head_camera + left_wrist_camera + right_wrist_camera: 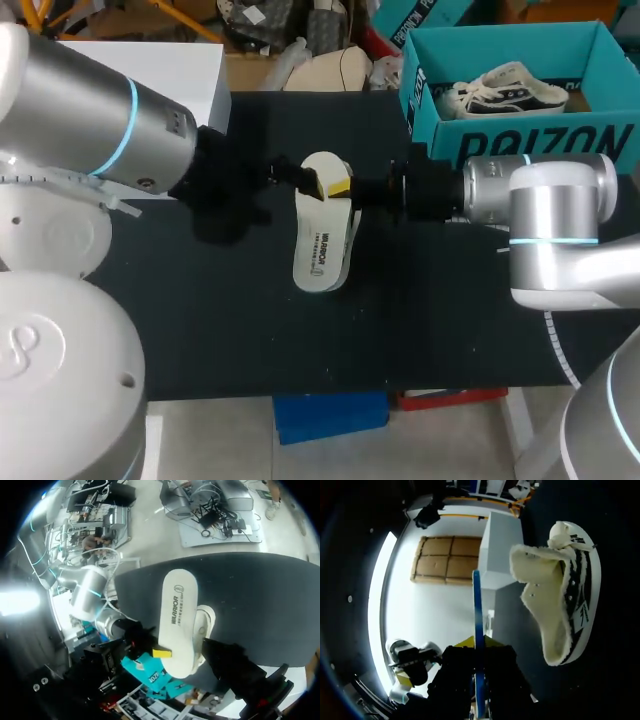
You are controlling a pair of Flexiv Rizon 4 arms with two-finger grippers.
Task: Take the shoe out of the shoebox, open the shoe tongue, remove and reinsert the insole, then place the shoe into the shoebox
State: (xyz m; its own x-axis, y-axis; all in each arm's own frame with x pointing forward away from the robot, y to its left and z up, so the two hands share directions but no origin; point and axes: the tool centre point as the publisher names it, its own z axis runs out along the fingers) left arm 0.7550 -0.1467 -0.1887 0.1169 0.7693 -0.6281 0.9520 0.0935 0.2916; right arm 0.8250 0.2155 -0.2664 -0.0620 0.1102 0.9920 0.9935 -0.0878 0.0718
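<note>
A white insole (pixel 322 240) with dark print lies tilted over the shoe (pixel 353 236), whose edge peeks out beside it on the black table. My right gripper (pixel 340 186) is shut on the insole's far end; in the right wrist view the insole (pixel 478 630) shows edge-on as a thin blue strip between the yellow tips. The fleece-lined shoe (pixel 565 595) stands upright on its sole just below. My left gripper (pixel 293 174) stands open at the same end of the insole, holding nothing. Its black finger (pixel 235 672) is beside the shoe (pixel 206 625) and the insole (pixel 177 620).
The teal shoebox (pixel 530 140) stands open at the back right with a second sneaker (pixel 510 90) inside. A white box (pixel 165 60) sits at the back left. The table's front edge (pixel 350 385) runs well clear of the insole's near end.
</note>
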